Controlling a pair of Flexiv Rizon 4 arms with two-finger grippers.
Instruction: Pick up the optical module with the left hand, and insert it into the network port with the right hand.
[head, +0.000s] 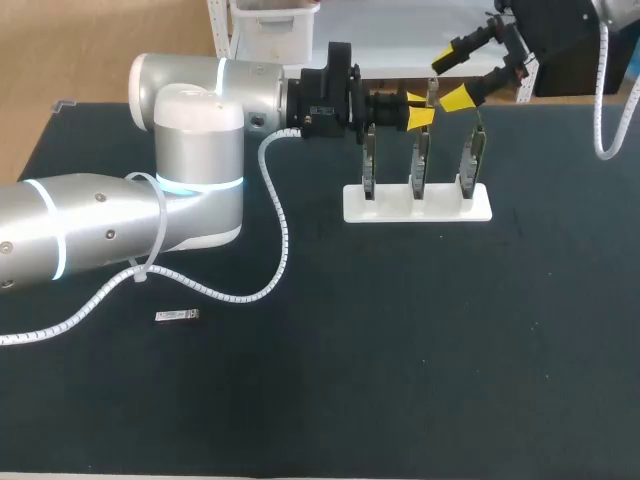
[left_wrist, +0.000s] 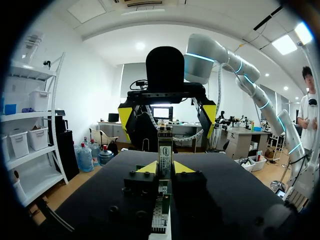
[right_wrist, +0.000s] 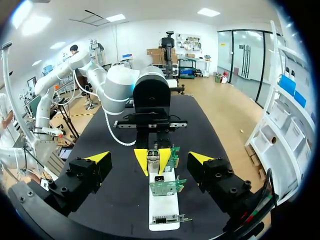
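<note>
Your left gripper (head: 414, 110), upper middle of the head frame, is clamped on the optical module (left_wrist: 165, 150) from two sides. The module's long axis stands upright, across the fingers. Its end face points up; your right gripper (head: 452, 80) is spread wide at upper right. The module is a slim silver bar with a white label. In the head frame it appears just over the middle network card (head: 421, 160) on the white base (head: 418, 203). A second module (head: 177, 316) lies at lower left, long axis left to right.
</note>
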